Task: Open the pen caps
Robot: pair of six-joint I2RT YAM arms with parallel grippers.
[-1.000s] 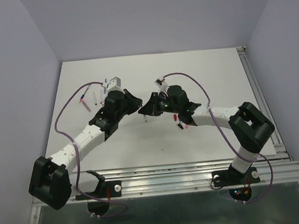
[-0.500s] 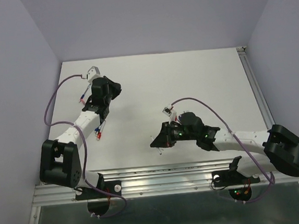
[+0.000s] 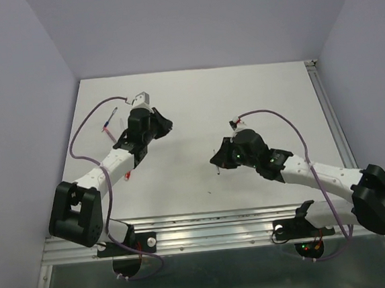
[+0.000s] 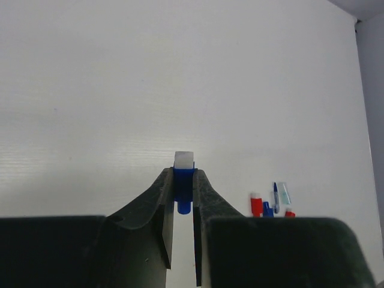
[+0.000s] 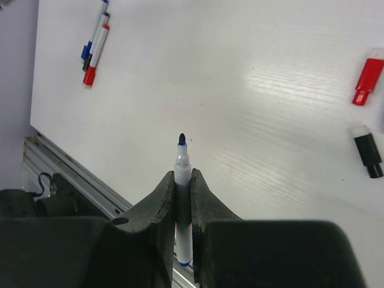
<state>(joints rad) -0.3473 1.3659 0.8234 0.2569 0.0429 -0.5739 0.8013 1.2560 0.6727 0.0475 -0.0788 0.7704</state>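
Dark blue cap (image 4: 183, 187): short tube with a whitish end. Off its pen, pinched lengthwise between the jaws of the left gripper (image 4: 183, 177), whitish end poking past the tips, clear of the surface (image 4: 180, 72).

Red cap (image 5: 366, 73): loose, flat on the surface at the right edge of the right wrist view.

Dark cap (image 5: 367, 150): whitish at one end, flat, near the red one but not touching it.

Left wrist view, low right: another red piece (image 4: 257, 205) and a light blue cap (image 4: 283, 193), close together. Too small to tell more.

Mid table (image 3: 189, 104) open — loose pen caps (image 5: 366, 81)
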